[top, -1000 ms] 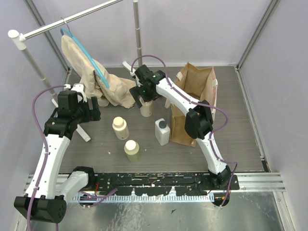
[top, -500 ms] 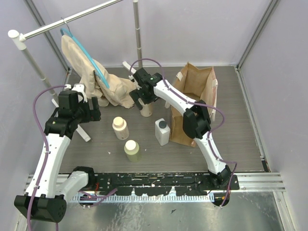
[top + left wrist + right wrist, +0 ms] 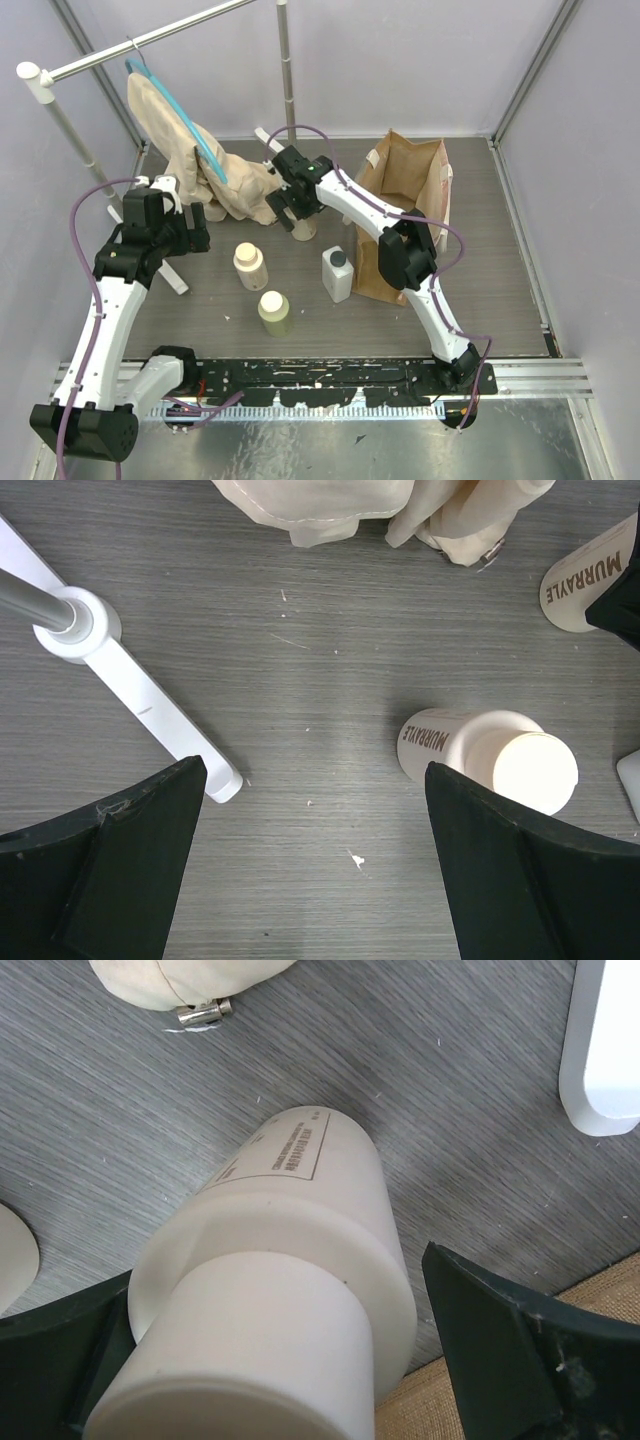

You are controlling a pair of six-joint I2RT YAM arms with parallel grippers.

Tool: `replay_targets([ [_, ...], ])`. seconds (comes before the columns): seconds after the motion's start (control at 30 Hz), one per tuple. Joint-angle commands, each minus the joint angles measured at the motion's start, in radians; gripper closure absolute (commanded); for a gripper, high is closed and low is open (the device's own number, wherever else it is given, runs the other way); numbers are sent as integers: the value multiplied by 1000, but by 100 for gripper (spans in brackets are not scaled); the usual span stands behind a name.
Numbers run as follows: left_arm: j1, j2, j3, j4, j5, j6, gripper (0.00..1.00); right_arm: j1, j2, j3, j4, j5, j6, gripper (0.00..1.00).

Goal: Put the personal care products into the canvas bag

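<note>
A cream bottle (image 3: 290,1260) stands between the fingers of the right gripper (image 3: 285,1360), left of the canvas bag (image 3: 405,160). Its jaws are spread wide, not clamped; contact is unclear. The left gripper (image 3: 312,780) is also spread and holds nothing, with a second bottle (image 3: 490,760) by its right finger. The right gripper has shifted slightly down since a second ago
</note>
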Motion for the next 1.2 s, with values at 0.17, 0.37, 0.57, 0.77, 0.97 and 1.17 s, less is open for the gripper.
replay_targets([
  [0.17, 2, 6, -6, 29, 15, 6, 2, 7, -96, 18, -55, 38, -20, 0],
  [0.37, 2, 8, -6, 31, 19, 3, 2, 8, -91, 16, -55, 64, -36, 2],
  [0.57, 2, 3, -8, 28, 19, 5, 2, 8, -100, -7, -27, 67, -46, 6],
  [0.77, 2, 5, -11, 30, 19, 3, 2, 8, -109, -15, 7, 58, -46, 3],
  [0.97, 2, 4, -15, 27, 18, 5, 2, 7, -122, -19, 51, 54, -40, 0],
  [1.17, 2, 4, -16, 26, 18, 5, 2, 8, -134, -9, 75, 57, -39, 0],
])
